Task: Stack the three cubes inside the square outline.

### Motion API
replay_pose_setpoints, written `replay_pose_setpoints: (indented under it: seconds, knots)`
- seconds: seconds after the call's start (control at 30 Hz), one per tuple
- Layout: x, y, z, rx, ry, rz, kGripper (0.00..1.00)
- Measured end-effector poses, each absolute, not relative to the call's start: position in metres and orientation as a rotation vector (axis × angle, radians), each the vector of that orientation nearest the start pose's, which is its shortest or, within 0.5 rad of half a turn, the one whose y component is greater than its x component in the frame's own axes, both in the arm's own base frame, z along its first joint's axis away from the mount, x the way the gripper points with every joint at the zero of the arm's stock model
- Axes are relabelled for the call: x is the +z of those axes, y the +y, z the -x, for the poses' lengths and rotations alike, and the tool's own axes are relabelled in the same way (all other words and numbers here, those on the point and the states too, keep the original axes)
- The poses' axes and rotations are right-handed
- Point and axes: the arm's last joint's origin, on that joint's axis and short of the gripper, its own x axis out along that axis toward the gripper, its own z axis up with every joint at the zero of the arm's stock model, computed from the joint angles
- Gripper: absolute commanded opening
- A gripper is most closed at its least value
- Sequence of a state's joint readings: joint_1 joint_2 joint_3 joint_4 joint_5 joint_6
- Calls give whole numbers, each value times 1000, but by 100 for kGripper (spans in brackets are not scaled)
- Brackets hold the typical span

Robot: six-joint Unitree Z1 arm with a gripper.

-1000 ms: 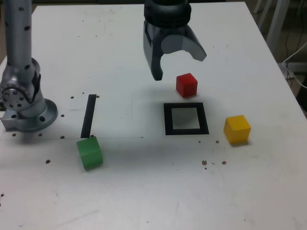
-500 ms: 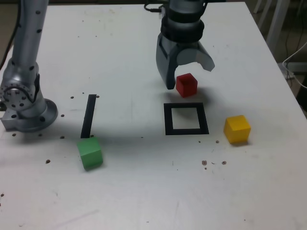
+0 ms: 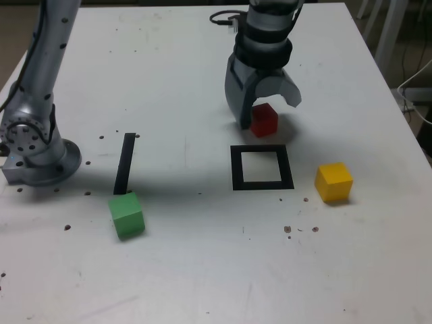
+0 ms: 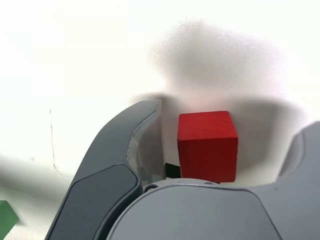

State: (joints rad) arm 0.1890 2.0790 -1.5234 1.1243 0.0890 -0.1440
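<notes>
The red cube (image 3: 264,120) rests on the white table just behind the square outline (image 3: 235,169), a black frame with a white centre. My gripper (image 3: 268,115) has come down around this cube and is open, one finger on each side. In the wrist view the red cube (image 4: 207,150) sits between the fingers (image 4: 135,135) with a gap on both sides, so my gripper (image 4: 232,120) is not touching it. The yellow cube (image 3: 333,182) lies at the exterior view's right of the outline. The green cube (image 3: 127,214) lies at the front left, also showing as a green cube (image 4: 5,220) corner in the wrist view.
A narrow black strip (image 3: 124,162) lies on the table just behind the green cube. The arm's grey base (image 3: 34,152) stands at the exterior view's left edge. Small dark specks dot the table. Chair legs (image 3: 391,34) stand past the table's right edge.
My gripper has moved toward the exterior view's right and dropped from above the table to straddle the red cube. Its jaws have narrowed a little. None of the cubes has moved.
</notes>
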Motion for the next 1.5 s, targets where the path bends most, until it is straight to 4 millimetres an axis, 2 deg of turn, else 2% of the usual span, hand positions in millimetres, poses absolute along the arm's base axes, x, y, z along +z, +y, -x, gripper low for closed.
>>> replay_pose_setpoints:
  seconds: [0.13,0.47,0.7,1.0,1.5]
  knots:
    - [225,73,-365,317,1671,207,70]
    - [226,72,-364,300,1684,227,59]
    - [227,72,-365,314,1678,238,46]
    - [222,72,-364,320,1695,241,42]
    - [227,72,-366,266,1687,197,39]
